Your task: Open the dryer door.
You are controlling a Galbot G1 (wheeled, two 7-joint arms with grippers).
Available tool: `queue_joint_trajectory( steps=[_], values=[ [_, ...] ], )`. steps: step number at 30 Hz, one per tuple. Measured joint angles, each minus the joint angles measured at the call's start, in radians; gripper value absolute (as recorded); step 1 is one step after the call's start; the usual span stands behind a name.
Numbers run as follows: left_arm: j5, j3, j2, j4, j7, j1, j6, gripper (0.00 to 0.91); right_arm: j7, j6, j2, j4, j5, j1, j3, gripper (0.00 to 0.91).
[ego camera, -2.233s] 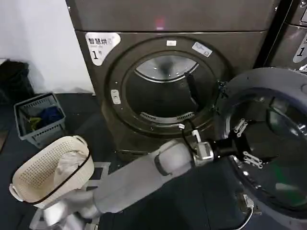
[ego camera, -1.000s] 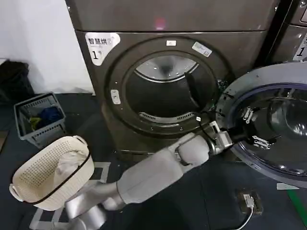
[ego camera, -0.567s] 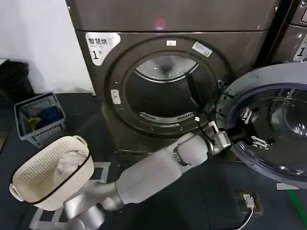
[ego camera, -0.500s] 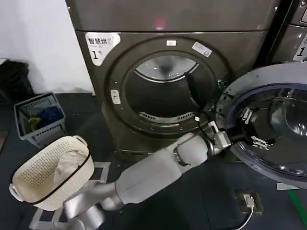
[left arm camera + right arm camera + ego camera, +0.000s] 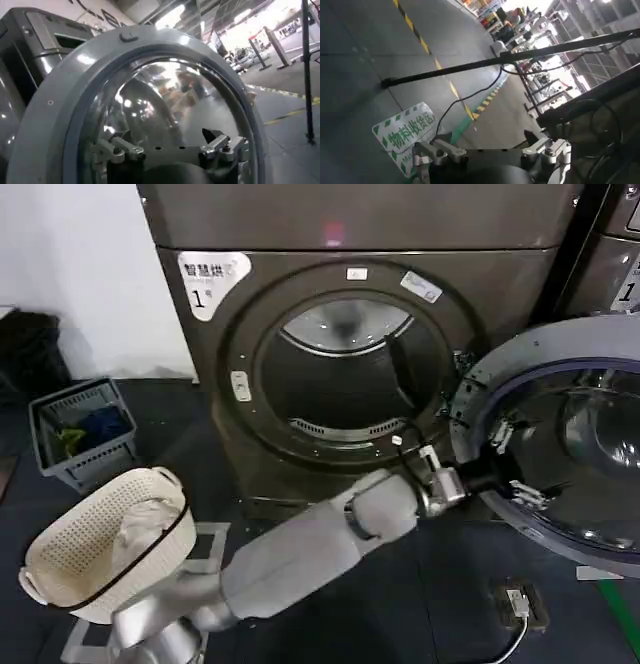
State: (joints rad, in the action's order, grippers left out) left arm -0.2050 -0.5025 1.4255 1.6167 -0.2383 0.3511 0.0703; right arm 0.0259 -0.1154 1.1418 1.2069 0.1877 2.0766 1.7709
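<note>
The left gripper [image 5: 505, 464] sits at the right of the head view, a little below mid-height, its two fingers spread apart and holding nothing, hovering just in front of the inner face of the door [image 5: 560, 354]. The door is swung wide open to the right of the dryer [image 5: 300, 229], its grey inner face and bluish rim turned toward the camera, hinged beside the round drum opening [image 5: 345, 379] at the centre of the frame. In my judgement the opening is essentially done. The main risk from here is the spread fingers or the wrist knocking the glass or rim as the arm pulls away, which could swing the door back toward the opening or strain the hinge. The long left arm [image 5: 300, 554] also crosses the lower middle of the frame close to the dryer's front, so a careless retreat could brush it. A cream laundry basket [image 5: 105, 544] stands at lower left and a grey crate [image 5: 80, 429] at mid left, both well apart from the arm. The left wrist view shows the fingers [image 5: 117, 150] apart along its bottom edge, facing the domed glass and the grey ring, a closeness the head view only hints at. The right wrist view shows the right gripper [image 5: 490, 152], fingers apart, above a floor with a green sign [image 5: 405, 132], away from the dryer.
</note>
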Motion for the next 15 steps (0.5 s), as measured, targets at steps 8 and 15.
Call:
queue_joint_trajectory(
  steps=[8,15],
  values=[
    [-0.022,0.029,-0.114,0.104,-0.007,0.057,0.033,0.907,-0.005,-0.001,0.001,0.008,0.019,0.002,-0.002,0.907],
    [-0.038,0.058,-0.220,0.184,-0.013,0.112,0.039,0.907,-0.014,-0.001,0.009,0.026,0.034,0.005,-0.003,0.907]
  ],
)
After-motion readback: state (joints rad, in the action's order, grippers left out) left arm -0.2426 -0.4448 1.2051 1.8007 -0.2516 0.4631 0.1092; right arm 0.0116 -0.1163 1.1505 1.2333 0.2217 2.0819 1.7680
